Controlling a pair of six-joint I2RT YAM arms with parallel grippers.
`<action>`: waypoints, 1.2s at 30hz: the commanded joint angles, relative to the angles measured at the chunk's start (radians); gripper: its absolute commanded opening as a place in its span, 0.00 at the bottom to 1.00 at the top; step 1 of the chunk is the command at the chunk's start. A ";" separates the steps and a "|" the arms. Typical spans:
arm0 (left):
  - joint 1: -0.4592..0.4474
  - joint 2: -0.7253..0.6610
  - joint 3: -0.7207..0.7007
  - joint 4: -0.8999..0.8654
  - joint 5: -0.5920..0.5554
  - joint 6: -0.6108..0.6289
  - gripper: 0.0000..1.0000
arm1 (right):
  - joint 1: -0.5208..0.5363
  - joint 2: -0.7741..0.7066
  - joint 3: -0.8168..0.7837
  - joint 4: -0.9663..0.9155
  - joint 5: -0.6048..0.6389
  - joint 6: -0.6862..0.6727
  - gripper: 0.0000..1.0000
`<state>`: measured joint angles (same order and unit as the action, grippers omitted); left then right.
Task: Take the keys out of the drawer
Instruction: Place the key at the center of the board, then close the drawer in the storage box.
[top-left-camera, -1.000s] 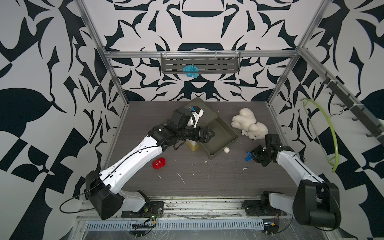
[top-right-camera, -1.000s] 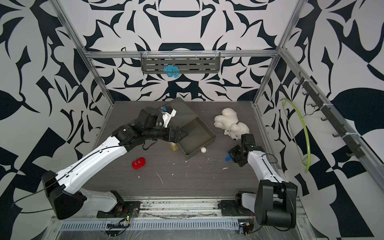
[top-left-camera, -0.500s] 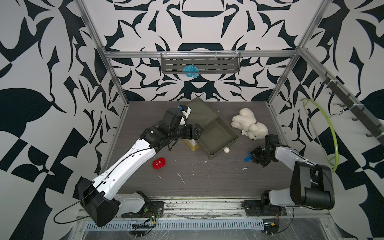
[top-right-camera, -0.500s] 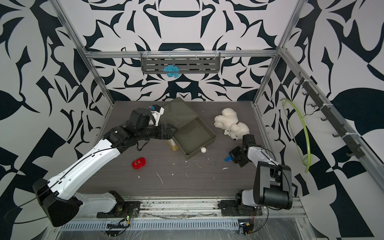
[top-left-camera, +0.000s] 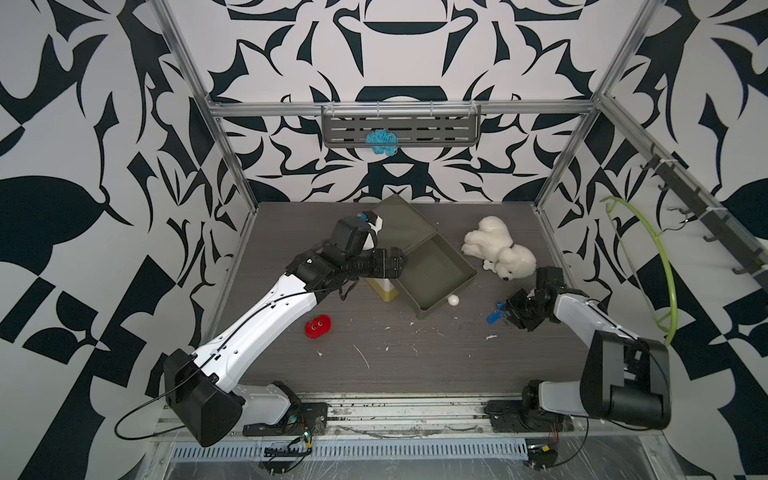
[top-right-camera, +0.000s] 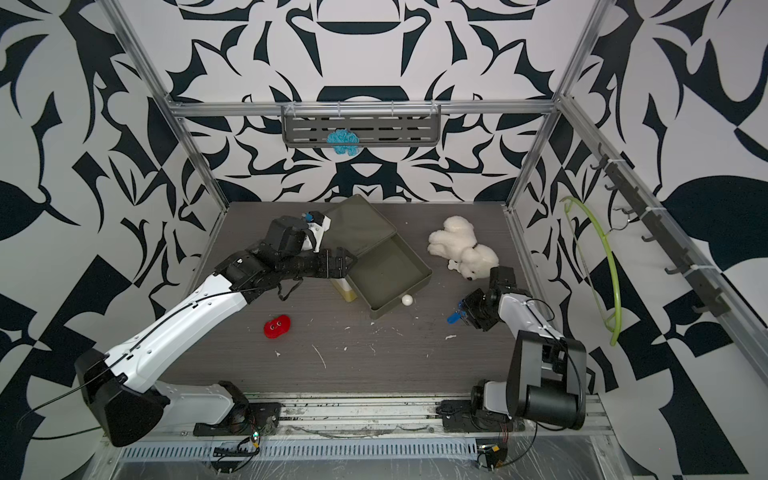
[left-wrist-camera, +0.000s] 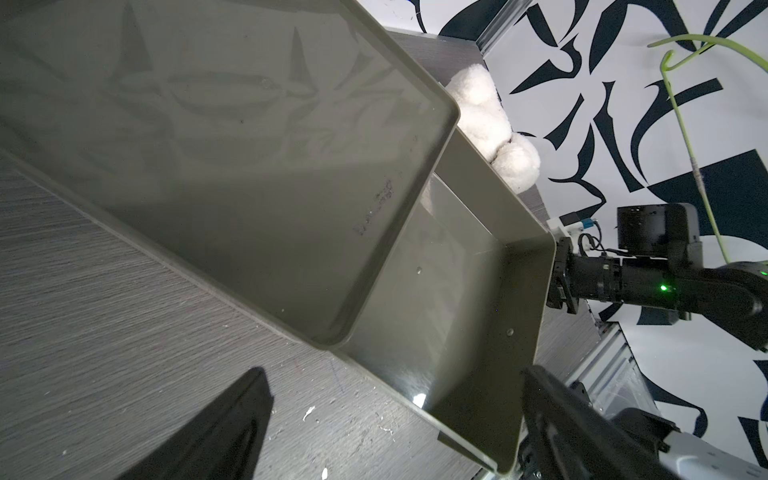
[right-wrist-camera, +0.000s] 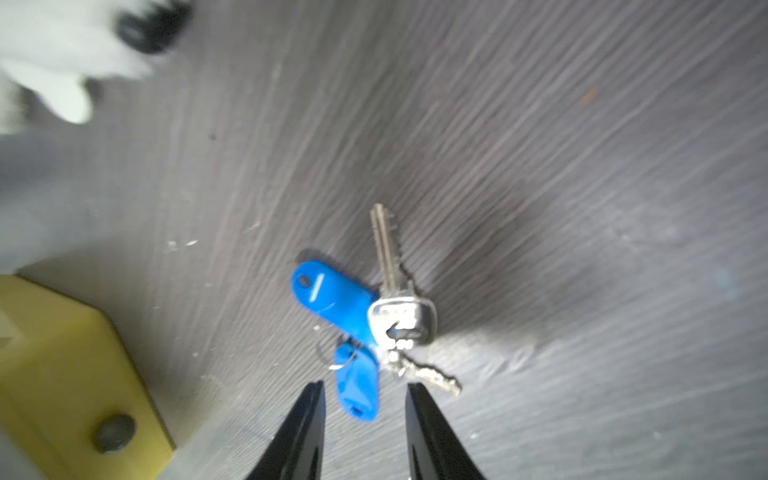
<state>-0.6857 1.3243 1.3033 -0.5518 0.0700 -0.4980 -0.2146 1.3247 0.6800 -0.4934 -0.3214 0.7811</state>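
Lying flat on the table (top-left-camera: 374, 365), the keys (right-wrist-camera: 374, 324) with their blue tags are seen outside the drawer (top-left-camera: 432, 270), which looks empty. The right gripper (right-wrist-camera: 361, 388) is held open. One tag sits between its jaws but is not pinched, likely so the keys can be left there. The left gripper (top-left-camera: 395, 262) is held wide open beside the drawer, with nothing in it.

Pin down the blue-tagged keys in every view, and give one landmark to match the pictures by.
Top view: the keys lie on the table, below the white plush toy in the picture.
Top view: the same spot, again below the white plush toy.
Left wrist: not in it.
Right wrist: near the picture's middle.
Shared landmark: the white plush toy, also in the left wrist view and blurred at the right wrist view's edge.
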 joint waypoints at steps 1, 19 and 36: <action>0.001 -0.003 0.027 -0.011 -0.014 0.011 0.99 | -0.003 -0.064 0.048 -0.084 -0.002 -0.017 0.41; 0.038 0.044 0.090 -0.021 0.019 0.018 0.99 | 0.086 -0.252 0.439 -0.400 -0.039 -0.120 0.61; 0.140 -0.142 -0.028 -0.098 -0.013 -0.032 0.99 | 0.495 0.046 0.908 -0.481 0.000 -0.107 0.61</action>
<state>-0.5533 1.1831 1.2510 -0.6060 0.0669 -0.5388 0.2680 1.3819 1.5005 -0.8986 -0.3542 0.6876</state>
